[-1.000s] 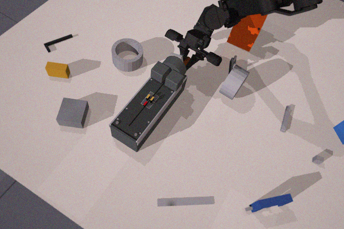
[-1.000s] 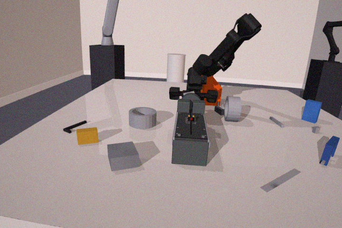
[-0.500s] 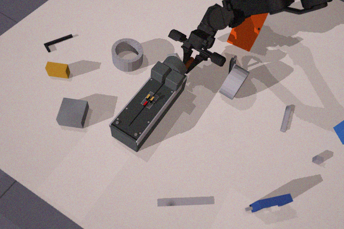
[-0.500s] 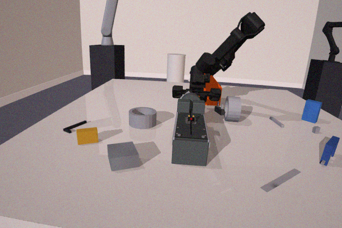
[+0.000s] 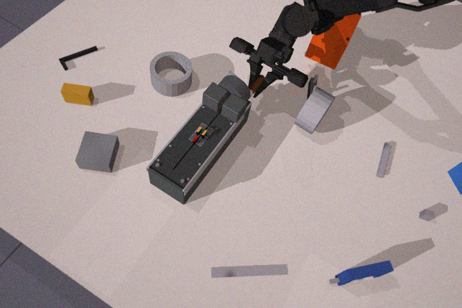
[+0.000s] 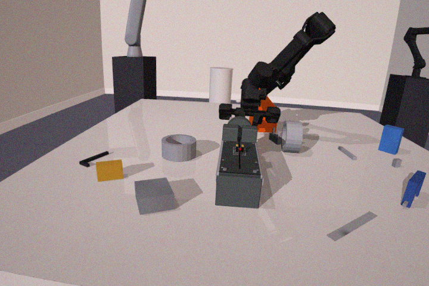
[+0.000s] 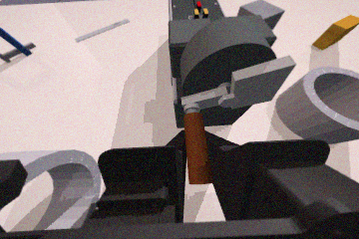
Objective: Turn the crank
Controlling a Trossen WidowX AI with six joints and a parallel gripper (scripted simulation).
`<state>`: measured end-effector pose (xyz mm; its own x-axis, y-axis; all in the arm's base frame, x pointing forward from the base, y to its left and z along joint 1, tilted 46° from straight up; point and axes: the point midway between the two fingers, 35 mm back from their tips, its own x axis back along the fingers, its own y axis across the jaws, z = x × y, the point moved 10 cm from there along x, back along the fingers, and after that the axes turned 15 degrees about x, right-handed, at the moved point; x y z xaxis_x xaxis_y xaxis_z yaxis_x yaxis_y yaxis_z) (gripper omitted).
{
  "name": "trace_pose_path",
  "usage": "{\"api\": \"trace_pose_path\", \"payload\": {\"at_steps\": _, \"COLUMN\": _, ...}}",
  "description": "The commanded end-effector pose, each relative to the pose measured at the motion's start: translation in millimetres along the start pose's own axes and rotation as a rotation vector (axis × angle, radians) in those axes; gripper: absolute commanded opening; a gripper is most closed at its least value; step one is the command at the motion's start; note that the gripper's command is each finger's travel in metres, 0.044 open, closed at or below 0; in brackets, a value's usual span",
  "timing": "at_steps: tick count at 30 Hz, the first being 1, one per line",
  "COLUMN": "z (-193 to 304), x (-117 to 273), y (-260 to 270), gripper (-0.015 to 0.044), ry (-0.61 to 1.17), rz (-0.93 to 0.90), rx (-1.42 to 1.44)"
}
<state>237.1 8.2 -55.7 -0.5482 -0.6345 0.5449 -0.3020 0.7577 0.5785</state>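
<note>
The dark grey machine [image 5: 188, 152] [image 6: 238, 188] has a slot along its top. Its red pointer [image 5: 195, 138] [image 6: 239, 148] [image 7: 198, 4] sits in the slot, a little off the two brass zero marks [image 5: 201, 131] [image 7: 200, 13], on the side away from the crank. The crank's brown handle [image 5: 256, 83] [image 7: 197, 149] is at the round housing end. My gripper [image 5: 254, 90] [image 7: 191, 133] is shut on this handle. In the wrist view the crank arm [image 7: 204, 98] reaches to the right from the handle, with a grey counterweight block [image 7: 262, 82] beyond it. In the exterior view the housing hides the fingertips.
A grey ring [image 5: 171, 76] [image 6: 178, 148] stands beside the housing, and another ring [image 5: 314, 108] [image 6: 292, 136] lies on its side across from it. A grey block [image 5: 97, 150], a yellow block [image 5: 77, 94], a black angled bar [image 5: 79, 56] and a blue tool [image 5: 366, 272] lie farther out.
</note>
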Motion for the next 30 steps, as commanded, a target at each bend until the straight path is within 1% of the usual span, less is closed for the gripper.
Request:
{"api": "trace_pose_path", "payload": {"at_steps": 1, "z": -6, "x": 7, "y": 0, "gripper": 0.0000, "ry": -0.012, "rz": -0.006, "rx": 0.010}}
{"api": "trace_pose_path", "payload": {"at_steps": 30, "z": -19, "x": 26, "y": -18, "gripper": 0.0000, "ry": -0.012, "rz": -0.004, "rx": 0.012}}
